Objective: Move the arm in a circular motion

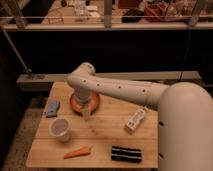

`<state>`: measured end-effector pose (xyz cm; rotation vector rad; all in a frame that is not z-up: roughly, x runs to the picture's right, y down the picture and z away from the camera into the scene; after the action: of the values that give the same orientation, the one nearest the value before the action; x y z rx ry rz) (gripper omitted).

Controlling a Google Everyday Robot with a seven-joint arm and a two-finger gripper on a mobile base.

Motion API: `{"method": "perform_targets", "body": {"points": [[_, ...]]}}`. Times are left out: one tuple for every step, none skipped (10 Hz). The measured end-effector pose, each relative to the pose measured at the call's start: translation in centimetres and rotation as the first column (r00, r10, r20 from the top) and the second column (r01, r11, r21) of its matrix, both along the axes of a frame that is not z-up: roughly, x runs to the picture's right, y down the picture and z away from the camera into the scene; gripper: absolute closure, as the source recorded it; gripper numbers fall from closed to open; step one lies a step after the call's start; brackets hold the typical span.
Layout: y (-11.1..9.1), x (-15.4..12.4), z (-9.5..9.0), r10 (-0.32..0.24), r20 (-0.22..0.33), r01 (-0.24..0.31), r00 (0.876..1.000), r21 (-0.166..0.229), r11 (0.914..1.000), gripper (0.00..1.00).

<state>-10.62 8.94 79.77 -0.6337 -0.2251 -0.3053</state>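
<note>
The big white arm (pixel 125 92) with small dark dots reaches from the lower right across the wooden table (pixel 105 132) to the left. Its elbow bends down near the table's back left. The gripper (pixel 87 114), a narrow pale-yellowish tip, hangs just in front of the orange bowl (pixel 75 104) and right of the white cup (pixel 60 129). It holds nothing that I can see.
On the table lie a blue cloth (pixel 52 107) at the left, an orange carrot (pixel 78 152) at the front, a black ridged object (pixel 126 153) at front right and a small white bottle (pixel 135 120) at the right. A dark rail runs behind.
</note>
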Motion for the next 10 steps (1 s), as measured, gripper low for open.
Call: {"method": "perform_targets", "body": {"points": [[-1.6, 0.9, 1.5, 0.019, -0.032, -0.019, 0.999, 0.011, 0.9998, 0.2], [-3.3, 2.8, 3.1, 0.045, -0.08, -0.043, 0.996, 0.025, 0.9988, 0.2], [-4.3, 4.4, 3.9, 0.065, -0.111, -0.061, 0.992, 0.034, 0.9976, 0.2], [-5.0, 6.7, 4.6, 0.086, -0.149, -0.08, 0.985, 0.044, 0.9958, 0.2], [-5.6, 9.5, 5.1, 0.113, -0.189, -0.104, 0.976, 0.058, 0.9929, 0.2], [-6.0, 11.9, 5.4, 0.141, -0.225, -0.128, 0.964, 0.072, 0.9892, 0.2], [-6.4, 14.5, 5.4, 0.177, -0.258, -0.158, 0.95, 0.092, 0.9832, 0.2], [-6.5, 17.3, 5.2, 0.214, -0.293, -0.188, 0.932, 0.115, 0.9755, 0.2], [-6.5, 19.9, 4.7, 0.246, -0.324, -0.212, 0.914, 0.136, 0.9678, 0.2], [-6.3, 21.9, 4.2, 0.27, -0.347, -0.23, 0.898, 0.152, 0.9613, 0.2]]}}
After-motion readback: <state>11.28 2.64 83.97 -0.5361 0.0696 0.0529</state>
